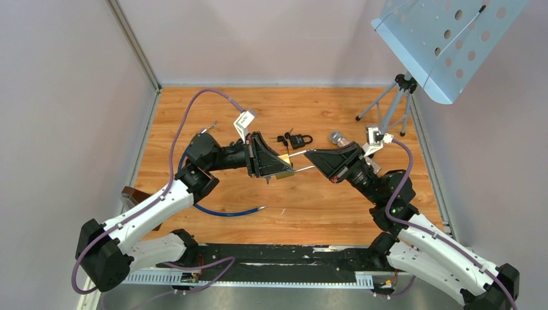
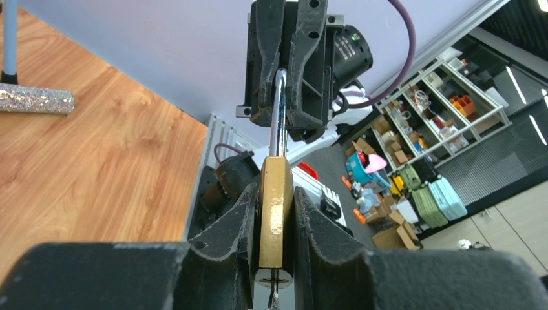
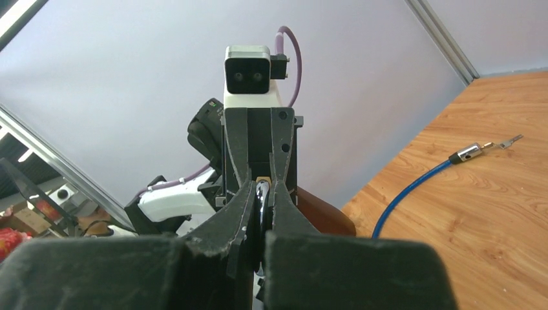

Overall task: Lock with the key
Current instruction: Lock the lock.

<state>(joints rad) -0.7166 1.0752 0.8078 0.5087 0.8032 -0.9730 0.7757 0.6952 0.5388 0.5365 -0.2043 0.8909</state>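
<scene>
My left gripper (image 1: 279, 165) is shut on the body of a brass padlock (image 1: 285, 166) and holds it above the table; in the left wrist view the body (image 2: 276, 206) sits edge-on between my fingers. Its long silver shackle (image 2: 279, 110) reaches right into my right gripper (image 1: 311, 155), which is shut on it. The right wrist view shows the shackle (image 3: 261, 197) pinched between the pads, with the brass body (image 3: 262, 179) beyond. A thin metal key (image 2: 274, 298) stands in the keyhole at the padlock's bottom, mostly cut off by the frame.
A small black padlock with keys (image 1: 297, 139) lies on the wooden table behind the grippers. A silver glittery microphone (image 1: 337, 137), a blue cable (image 1: 226, 211) and a tripod music stand (image 1: 395, 103) are also there. A brown block (image 1: 132, 194) sits at the left edge.
</scene>
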